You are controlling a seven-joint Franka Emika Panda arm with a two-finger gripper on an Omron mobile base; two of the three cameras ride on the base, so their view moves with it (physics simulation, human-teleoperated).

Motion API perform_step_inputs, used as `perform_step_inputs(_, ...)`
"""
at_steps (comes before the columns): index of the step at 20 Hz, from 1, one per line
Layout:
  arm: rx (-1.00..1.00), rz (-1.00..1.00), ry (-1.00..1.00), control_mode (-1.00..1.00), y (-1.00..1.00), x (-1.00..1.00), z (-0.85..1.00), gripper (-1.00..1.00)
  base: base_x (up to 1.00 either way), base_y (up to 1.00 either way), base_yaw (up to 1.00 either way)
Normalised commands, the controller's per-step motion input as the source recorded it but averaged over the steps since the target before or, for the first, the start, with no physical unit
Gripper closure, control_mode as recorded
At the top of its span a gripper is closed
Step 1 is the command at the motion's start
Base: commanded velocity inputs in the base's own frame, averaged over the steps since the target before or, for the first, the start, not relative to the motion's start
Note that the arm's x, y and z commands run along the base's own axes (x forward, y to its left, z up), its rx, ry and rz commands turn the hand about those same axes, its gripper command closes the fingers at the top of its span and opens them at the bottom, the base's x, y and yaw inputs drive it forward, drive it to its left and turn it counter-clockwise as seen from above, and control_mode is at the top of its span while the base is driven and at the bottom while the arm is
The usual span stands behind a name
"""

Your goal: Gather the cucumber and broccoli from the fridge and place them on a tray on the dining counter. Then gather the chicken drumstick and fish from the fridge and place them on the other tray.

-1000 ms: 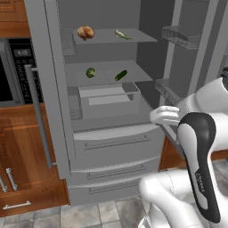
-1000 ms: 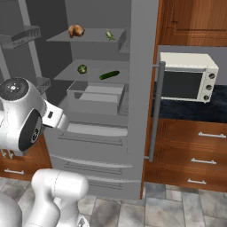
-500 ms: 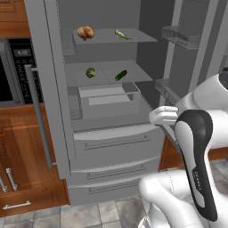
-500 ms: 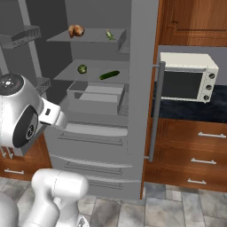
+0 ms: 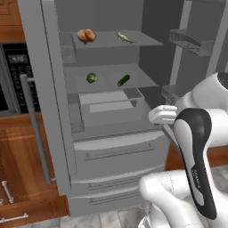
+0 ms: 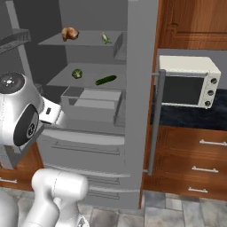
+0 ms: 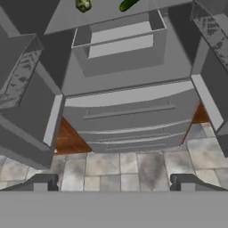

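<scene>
The fridge (image 5: pixel 111 147) stands with both doors open; on its upper shelf the chicken drumstick (image 5: pixel 86 35) lies at 9 o'clock of the fish (image 5: pixel 125 38). One shelf down, the broccoli (image 5: pixel 91 78) sits at 9 o'clock of the cucumber (image 5: pixel 123 80), apart from it. The gripper (image 7: pixel 113 183) faces the drawer fronts with its jaws spread wide, holding nothing.

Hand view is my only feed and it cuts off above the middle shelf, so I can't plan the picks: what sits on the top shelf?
Observer: An orange-brown chicken drumstick at its left.
Operator: Is the fish there too?
Observer: Yes, the slender olive fish lies to its right.
Operator: Anything beside the open grey steel fridge?
Observer: A white toaster oven on the counter to its right.
</scene>
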Motion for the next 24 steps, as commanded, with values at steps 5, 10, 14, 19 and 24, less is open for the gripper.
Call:
perform_step_inputs(5, 0.00, 0.00, 0.00, 1.00, 0.00, 0.00, 0.00, -1.00, 0.75, 0.33, -0.11)
perform_step_inputs(10, 0.00, 0.00, 0.00, 1.00, 0.00, 0.00, 0.00, -1.00, 0.49, 0.58, -0.18)
perform_step_inputs(14, 0.00, 0.00, 0.00, 1.00, 0.00, 0.00, 0.00, -1.00, 0.40, 0.24, -0.11)
perform_step_inputs(19, 0.00, 0.00, 0.00, 1.00, 0.00, 0.00, 0.00, -1.00, 0.10, -0.14, 0.00)
perform_step_inputs(24, 0.00, 0.00, 0.00, 1.00, 0.00, 0.00, 0.00, -1.00, 0.30, -0.27, 0.00)
